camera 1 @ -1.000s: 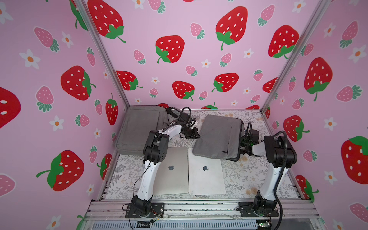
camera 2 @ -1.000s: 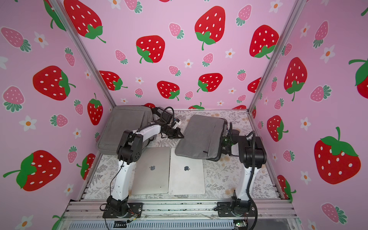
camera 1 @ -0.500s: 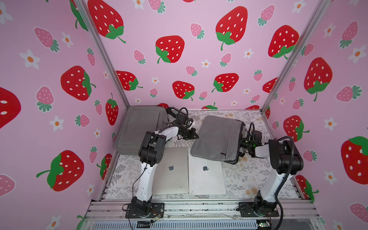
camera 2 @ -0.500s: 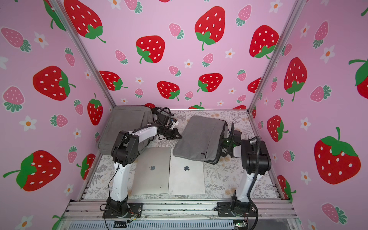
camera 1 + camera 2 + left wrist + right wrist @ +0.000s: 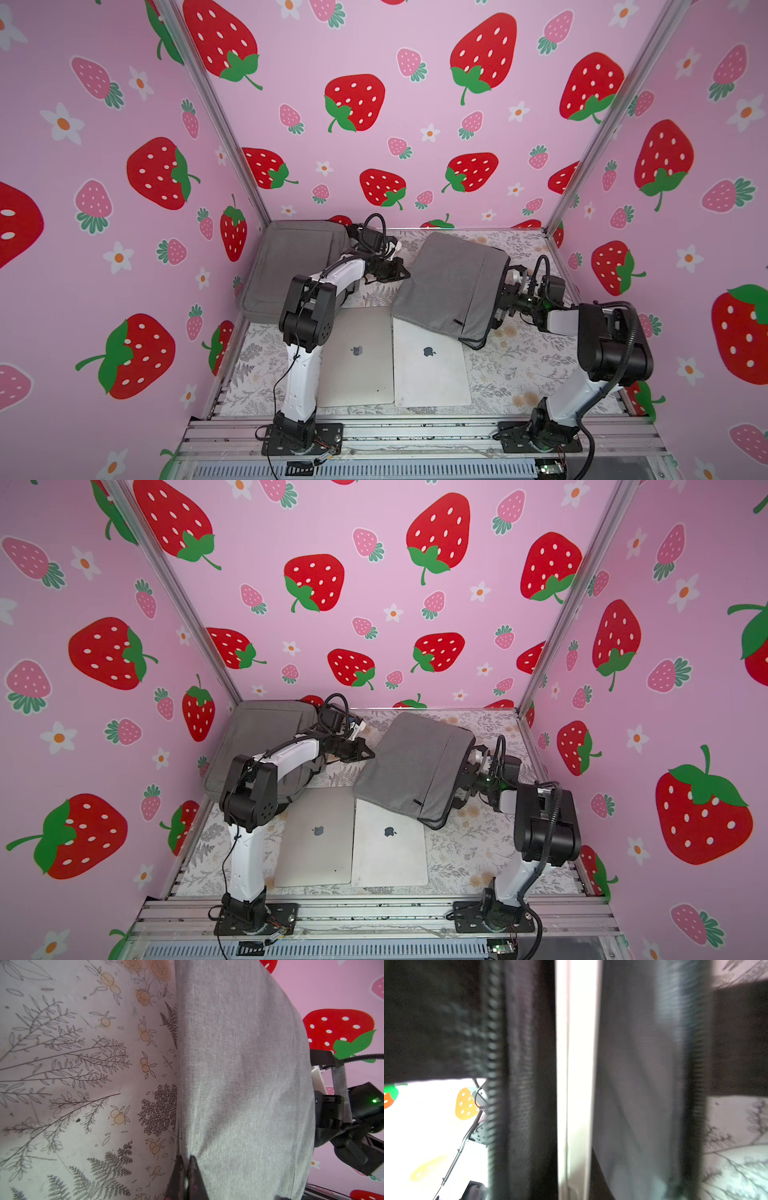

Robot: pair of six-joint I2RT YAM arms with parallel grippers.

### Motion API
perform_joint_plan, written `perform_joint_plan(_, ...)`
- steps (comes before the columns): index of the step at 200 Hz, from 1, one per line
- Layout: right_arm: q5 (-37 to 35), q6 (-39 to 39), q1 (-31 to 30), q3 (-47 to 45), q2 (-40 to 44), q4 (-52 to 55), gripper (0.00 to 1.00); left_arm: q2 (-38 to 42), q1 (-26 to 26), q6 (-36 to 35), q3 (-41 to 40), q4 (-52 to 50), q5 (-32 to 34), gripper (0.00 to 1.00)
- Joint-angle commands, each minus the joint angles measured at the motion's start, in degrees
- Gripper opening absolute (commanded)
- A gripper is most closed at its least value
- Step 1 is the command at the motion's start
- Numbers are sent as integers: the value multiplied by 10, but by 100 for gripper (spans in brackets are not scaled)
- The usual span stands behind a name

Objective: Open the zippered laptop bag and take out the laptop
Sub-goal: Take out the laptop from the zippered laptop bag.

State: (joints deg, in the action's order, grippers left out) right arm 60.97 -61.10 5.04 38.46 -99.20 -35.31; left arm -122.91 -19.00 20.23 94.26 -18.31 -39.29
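Grey laptop bag [image 5: 451,286], its seam clamped in the left gripper [image 5: 185,1167], should be braced while the right gripper [image 5: 502,297], its grip hidden, slides the white laptop [image 5: 577,1064] straight toward itself.

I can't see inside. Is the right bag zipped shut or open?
Open. The bag shows zipper rows apart in the right wrist view, a white laptop between.

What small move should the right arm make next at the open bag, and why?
Probably draw the right gripper back from the grey bag, taking the laptop along. The right wrist view shows its pale edge between the open zipper rows, and the left gripper, shut on the bag's opposite edge, should anchor it.
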Motion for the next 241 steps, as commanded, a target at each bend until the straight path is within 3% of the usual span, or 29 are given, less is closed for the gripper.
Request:
perform_joint_plan(1, 12, 22, 32, -1, 34, -30, 0, 42, 31, -6, -5, -5, 12, 0)
perform_joint_plan(100, 25, 81, 61, -10, 51, 33, 0, 74, 62, -14, -11, -38, 6, 0)
perform_joint_plan(132, 24, 127, 71, -4, 61, 98, 0, 85, 79, -25, -6, -66, 7, 0)
perform_joint_plan(176, 39, 115, 71, -18, 68, 82, 0, 80, 98, -18, -2, -74, -1, 0)
perform_joint_plan(205, 48, 58, 70, -30, 70, 11, 0, 62, 100, -29, 14, -98, 3, 0)
perform_joint_plan(241, 36, 61, 47, -27, 74, 18, 0, 33, 89, -26, 15, -97, 3, 0)
